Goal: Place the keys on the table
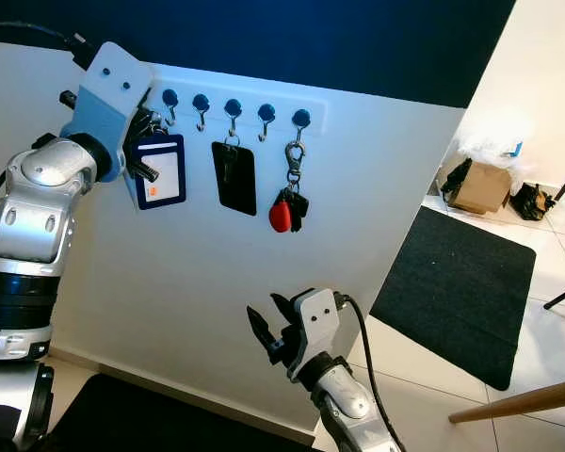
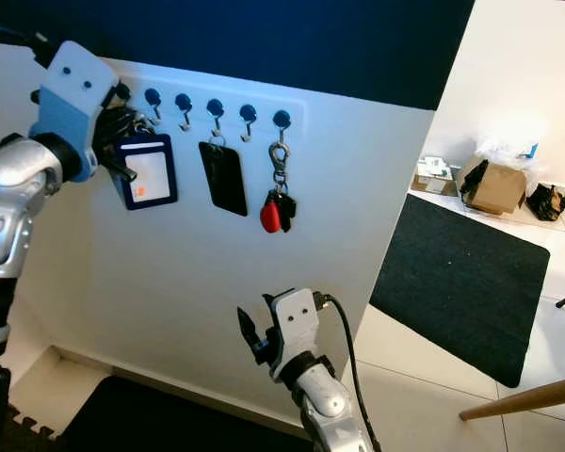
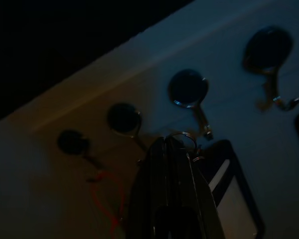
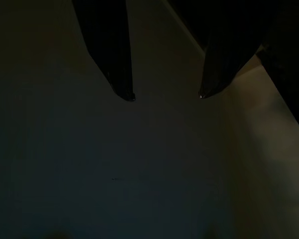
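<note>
Hanging from the rightmost hook of the white rack [image 1: 306, 102] on the wall, I saw the keys [image 1: 289, 209]: a silver clip, a red fob and dark keys beneath it, resting against the white panel [image 1: 169, 282]. To their left a black tag [image 1: 234, 177] hung from the middle hook, and further left a blue badge holder [image 1: 160, 170] with a white card and a small orange mark hung near the rack's left end.

My left gripper [image 1: 143, 132] was raised at that left end, right against the top of the badge holder. In the left wrist view its fingers [image 3: 174, 199] lay pressed together with no gap, their tips at a small metal ring [image 3: 183, 137] above the holder; I could not tell whether they pinched the ring or merely touched it.

My right gripper [image 1: 271, 330] sat low and nearer to me, well below the keys, its two fingers spread apart and holding nothing; the right wrist view showed the tips [image 4: 124, 92] separated before a dim, blank surface.

To the right lay pale floor tiles with a black mat [image 1: 461, 282], a cardboard box [image 1: 480, 186] beyond it, and a wooden pole [image 1: 518, 400] crossing the near right corner.
</note>
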You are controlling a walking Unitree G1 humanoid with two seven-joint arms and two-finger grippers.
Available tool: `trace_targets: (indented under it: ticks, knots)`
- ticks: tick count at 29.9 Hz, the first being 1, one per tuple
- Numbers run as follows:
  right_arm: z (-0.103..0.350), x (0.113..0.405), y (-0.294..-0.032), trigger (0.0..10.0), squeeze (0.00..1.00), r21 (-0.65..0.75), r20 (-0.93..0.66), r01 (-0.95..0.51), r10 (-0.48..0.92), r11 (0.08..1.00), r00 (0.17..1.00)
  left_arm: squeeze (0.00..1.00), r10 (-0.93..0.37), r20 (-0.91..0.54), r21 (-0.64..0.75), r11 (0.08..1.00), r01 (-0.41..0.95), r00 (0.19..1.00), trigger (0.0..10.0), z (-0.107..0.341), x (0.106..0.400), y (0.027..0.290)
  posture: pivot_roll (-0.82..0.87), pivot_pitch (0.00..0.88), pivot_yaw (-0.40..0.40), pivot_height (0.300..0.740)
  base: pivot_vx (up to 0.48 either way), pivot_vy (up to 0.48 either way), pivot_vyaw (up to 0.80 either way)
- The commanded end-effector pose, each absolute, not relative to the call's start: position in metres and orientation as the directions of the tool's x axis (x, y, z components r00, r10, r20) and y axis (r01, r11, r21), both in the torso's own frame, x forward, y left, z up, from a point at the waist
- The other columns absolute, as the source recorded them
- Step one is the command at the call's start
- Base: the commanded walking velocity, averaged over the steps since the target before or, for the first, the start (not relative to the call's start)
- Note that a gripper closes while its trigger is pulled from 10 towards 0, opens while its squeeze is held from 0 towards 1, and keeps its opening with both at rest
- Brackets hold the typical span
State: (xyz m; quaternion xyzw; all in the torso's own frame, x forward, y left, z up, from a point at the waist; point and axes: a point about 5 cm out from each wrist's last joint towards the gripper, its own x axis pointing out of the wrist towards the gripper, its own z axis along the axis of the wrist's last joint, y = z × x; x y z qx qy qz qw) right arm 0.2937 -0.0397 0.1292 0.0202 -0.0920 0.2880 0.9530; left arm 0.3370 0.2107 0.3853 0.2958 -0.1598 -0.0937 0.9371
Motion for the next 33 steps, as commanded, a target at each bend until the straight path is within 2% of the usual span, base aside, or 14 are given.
trace_targets:
  ticks: [1,14,18,33]
  knots:
    - [0.1253,0.2904,-0.0378,10.0,0.00,0.014,0.180,-0.550,0.539,0.835,0.823,0.00,-0.295,0.266,0.604,0.793,0.080,0.918,10.0,0.3924,0.3274,0.2121,0.27,0.173,-0.023,0.740,0.000,0.000,0.00]
    - [0.1257,0.2909,-0.0361,10.0,0.00,0.013,0.180,-0.557,0.546,0.830,0.818,0.00,-0.330,0.259,0.619,0.778,0.106,0.908,10.0,0.3910,0.3219,0.2069,0.27,0.173,-0.028,0.740,0.000,0.000,0.00]
    - [0.1252,0.2902,-0.0362,10.0,0.00,0.014,0.180,-0.556,0.545,0.831,0.819,0.00,-0.283,0.259,0.616,0.785,0.068,0.923,10.0,0.3883,0.3250,0.2125,0.27,0.172,-0.026,0.740,0.000,0.000,0.00]
    - [0.1255,0.2901,-0.0354,10.0,0.00,0.013,0.181,-0.559,0.548,0.829,0.817,0.00,-0.278,0.267,0.623,0.780,0.054,0.923,10.0,0.3902,0.3300,0.2108,0.27,0.167,-0.027,0.740,0.000,0.000,0.00]
